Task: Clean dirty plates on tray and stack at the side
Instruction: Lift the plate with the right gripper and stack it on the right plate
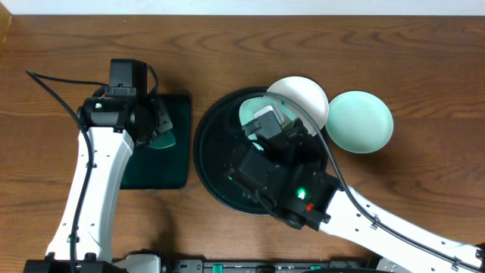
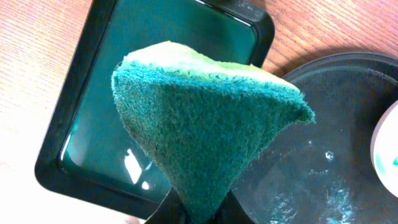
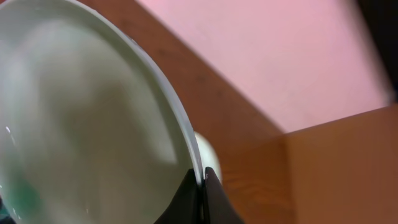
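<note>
1. Right wrist view: the right gripper has its two dark fingers pinched narrow on the rim of a pale plate. The plate stands tilted and fills the left of the frame, with a faint teal smear at its lower left.
2. Left wrist view: the left gripper clamps the bottom tip of a green sponge. The sponge's rough teal face is toward the camera and its yellow-green layer is on top.
3. Beneath the sponge lies the glossy rectangular dark green tray. Just to its right is the round black tray, speckled with water drops.
4. Overhead, the pale plate is held over the far half of the round black tray.
5. A white plate overlaps that tray's far right rim.
6. A mint plate lies off the tray on the wooden table, close beside the white plate. Whether the two touch cannot be told.
</note>
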{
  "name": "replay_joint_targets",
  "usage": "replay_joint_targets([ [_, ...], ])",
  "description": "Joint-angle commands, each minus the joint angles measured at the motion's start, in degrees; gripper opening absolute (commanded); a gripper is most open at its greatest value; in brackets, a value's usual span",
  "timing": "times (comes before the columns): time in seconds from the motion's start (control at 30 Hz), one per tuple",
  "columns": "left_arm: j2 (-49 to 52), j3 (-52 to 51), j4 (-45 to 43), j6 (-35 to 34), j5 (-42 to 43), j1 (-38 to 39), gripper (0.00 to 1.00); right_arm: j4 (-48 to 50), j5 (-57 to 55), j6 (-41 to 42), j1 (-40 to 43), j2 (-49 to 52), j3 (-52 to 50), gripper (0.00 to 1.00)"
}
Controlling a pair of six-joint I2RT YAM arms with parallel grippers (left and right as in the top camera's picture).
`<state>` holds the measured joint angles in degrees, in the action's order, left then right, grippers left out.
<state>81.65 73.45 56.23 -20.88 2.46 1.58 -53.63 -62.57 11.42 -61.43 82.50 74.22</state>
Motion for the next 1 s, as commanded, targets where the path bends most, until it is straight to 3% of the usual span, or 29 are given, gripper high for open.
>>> replay_joint_targets([
  [0.0, -0.07, 1.42, -0.17, 0.92, -0.31, -0.24, 0.07, 2.58, -13.07, -8.66, -2.69, -0.42, 1.01, 0.01],
  [0.2, -0.07, 1.42, -0.17, 0.92, -0.31, -0.24, 0.07, 7.23, -17.77, -13.05, -5.44, -0.42, 1.01, 0.01],
  [0.3, -0.07, 1.42, -0.15, 0.92, -0.31, -0.24, 0.07, 7.45, -13.68, -12.98, -5.35, -0.42, 1.01, 0.01],
  [0.37, -0.07, 1.40, -0.13, 0.94, -0.31, -0.24, 0.07, 6.01, -6.29, -12.22, -4.87, -0.42, 1.01, 0.01],
  [0.4, -0.07, 1.31, -0.13, 0.94, -0.31, -0.24, 0.07, 4.26, 2.43, -6.23, -3.52, -0.42, 1.01, 0.01],
  [0.57, -0.04, 0.57, -0.13, 0.94, -0.31, -0.24, 0.07, 4.35, 27.61, 1.09, 3.87, -0.44, 1.01, 0.01],
  [0.73, -0.04, -0.28, -0.13, 0.96, -0.35, -0.24, 0.07, 3.80, 51.58, 3.85, 17.81, -0.79, 1.88, 0.01],
  [0.8, -0.04, -0.28, -0.13, 0.96, -0.35, -0.24, 0.07, 1.88, 62.36, 3.93, 27.98, -1.18, 4.04, 0.01],
  [0.97, -0.04, -0.28, -0.13, 0.96, -0.33, -0.24, 0.07, -3.65, 72.63, 3.45, 49.83, -1.18, 7.30, 0.01],
])
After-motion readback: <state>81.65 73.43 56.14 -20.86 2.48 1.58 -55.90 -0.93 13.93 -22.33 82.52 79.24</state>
